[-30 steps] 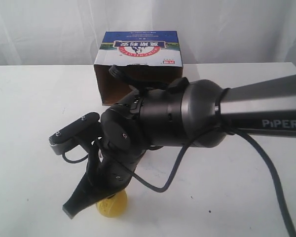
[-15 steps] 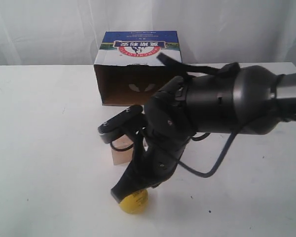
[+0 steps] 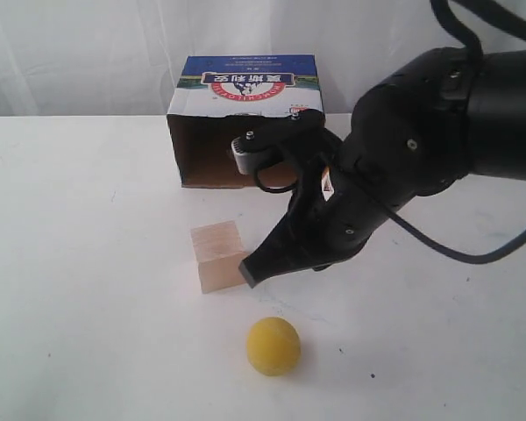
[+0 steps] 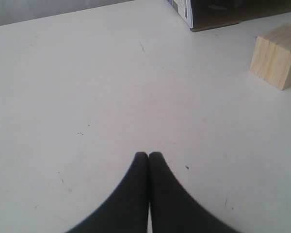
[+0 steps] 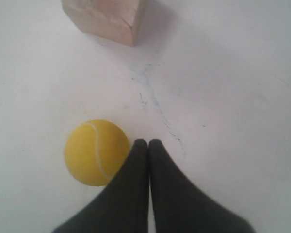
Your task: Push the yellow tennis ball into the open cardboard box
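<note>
The yellow tennis ball [image 3: 273, 346] sits on the white counter [image 3: 70, 263], nearer than the wooden cube [image 3: 217, 255]. The open cardboard box [image 3: 245, 88] stands far back. The right end effector [image 5: 148, 143] and the left end effector [image 4: 148, 155] are both pinched together, holding nothing.

The right arm is swinging off to the right and lifting. The right gripper [image 3: 252, 271] no longer presses on the yellow tennis ball [image 3: 273, 346], and its tip now hangs by a lower corner of the wooden cube [image 3: 217, 255]. The ball sits farther right than a second ago, free of the arm. The cube, hidden at first, shows whole.
</note>
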`<control>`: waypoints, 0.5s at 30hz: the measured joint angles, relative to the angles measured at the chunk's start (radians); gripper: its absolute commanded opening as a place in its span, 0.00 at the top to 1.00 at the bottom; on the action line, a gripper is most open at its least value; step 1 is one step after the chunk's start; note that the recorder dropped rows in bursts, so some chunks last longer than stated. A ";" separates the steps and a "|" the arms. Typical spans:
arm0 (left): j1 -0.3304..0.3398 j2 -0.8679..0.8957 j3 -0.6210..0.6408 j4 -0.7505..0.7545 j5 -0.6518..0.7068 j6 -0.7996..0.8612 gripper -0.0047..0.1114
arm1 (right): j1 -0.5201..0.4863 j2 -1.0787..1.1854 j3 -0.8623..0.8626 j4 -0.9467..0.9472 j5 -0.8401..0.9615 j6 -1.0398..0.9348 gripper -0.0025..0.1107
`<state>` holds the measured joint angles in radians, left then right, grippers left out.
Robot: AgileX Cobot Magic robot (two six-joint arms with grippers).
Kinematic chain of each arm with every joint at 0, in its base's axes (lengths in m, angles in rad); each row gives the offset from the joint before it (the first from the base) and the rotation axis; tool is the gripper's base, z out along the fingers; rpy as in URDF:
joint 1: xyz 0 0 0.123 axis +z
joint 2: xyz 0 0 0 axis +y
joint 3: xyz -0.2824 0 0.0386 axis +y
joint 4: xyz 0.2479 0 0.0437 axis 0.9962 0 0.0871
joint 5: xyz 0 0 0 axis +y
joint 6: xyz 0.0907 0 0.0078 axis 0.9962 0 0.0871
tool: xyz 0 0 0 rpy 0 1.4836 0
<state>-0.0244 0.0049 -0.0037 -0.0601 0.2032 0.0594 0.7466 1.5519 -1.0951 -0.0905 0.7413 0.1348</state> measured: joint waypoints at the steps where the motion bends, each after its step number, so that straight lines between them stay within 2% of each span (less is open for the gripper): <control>1: 0.000 0.000 0.000 0.000 0.000 0.000 0.96 | 0.008 0.000 0.000 0.006 -0.006 0.000 0.98; 15: 0.000 0.000 0.000 0.000 0.000 0.000 0.96 | 0.074 0.059 0.023 0.070 -0.018 0.000 0.98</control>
<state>-0.0244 0.0049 -0.0037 -0.0601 0.2032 0.0594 0.8206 1.6108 -1.0719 -0.0203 0.7235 0.1348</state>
